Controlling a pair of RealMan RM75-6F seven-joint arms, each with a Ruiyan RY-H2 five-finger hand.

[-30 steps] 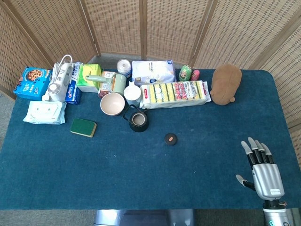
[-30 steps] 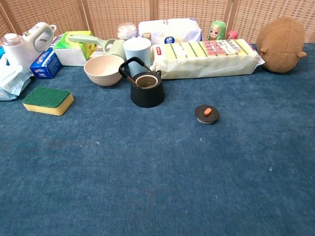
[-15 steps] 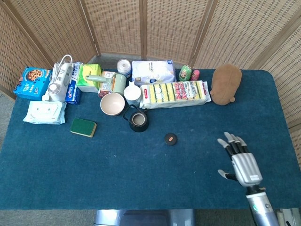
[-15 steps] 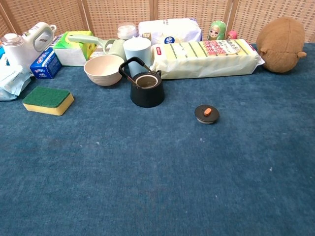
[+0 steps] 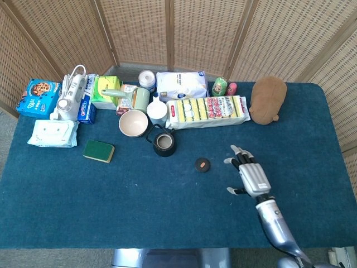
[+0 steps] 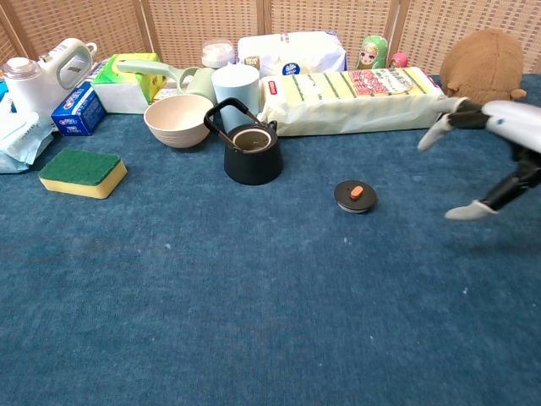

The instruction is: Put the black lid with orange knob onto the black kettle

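The black lid with its orange knob (image 5: 202, 164) (image 6: 355, 195) lies flat on the blue cloth, apart from the black kettle (image 5: 163, 144) (image 6: 250, 156). The kettle stands upright to the lid's left with its mouth uncovered and its handle raised. My right hand (image 5: 249, 176) (image 6: 499, 152) hovers a short way to the right of the lid, fingers spread and holding nothing. No part of my left hand shows in either view.
A cream bowl (image 6: 178, 119) and a pale cup (image 6: 235, 87) stand just behind the kettle. A long pack of sponges (image 6: 355, 100) lies behind the lid. A green sponge (image 6: 83, 172) sits at the left, a brown plush toy (image 5: 267, 99) at the back right.
My right hand has moved from the table's near right corner up and to the left, towards the lid, and now shows in the chest view. Lid and kettle have not moved.
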